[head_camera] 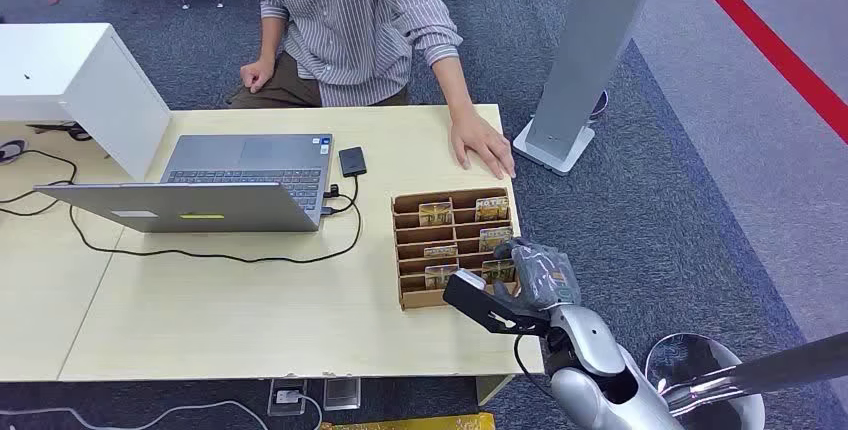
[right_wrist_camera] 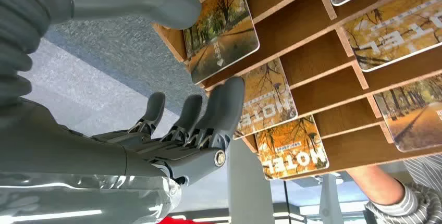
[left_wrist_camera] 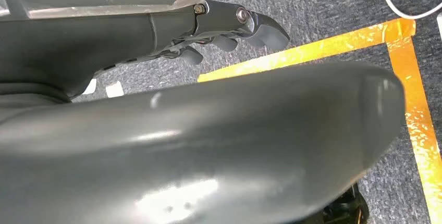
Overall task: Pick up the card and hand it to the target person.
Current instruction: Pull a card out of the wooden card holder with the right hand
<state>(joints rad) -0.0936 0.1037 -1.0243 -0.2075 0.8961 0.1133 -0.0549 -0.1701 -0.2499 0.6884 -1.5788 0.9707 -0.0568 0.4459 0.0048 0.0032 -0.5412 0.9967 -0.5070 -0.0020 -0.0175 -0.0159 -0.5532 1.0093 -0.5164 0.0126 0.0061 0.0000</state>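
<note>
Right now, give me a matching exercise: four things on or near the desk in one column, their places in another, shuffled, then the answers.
Things:
1. laptop
2. card rack
3. right hand
4. person's hand

Places:
A. flat on the desk's far edge, beyond the rack
B. at the rack's near right corner
C. open, left of the rack, cable attached
D. on the desk's right part, cards in its slots

Pairs: 1-C, 2-D, 3-B, 4-A
</note>
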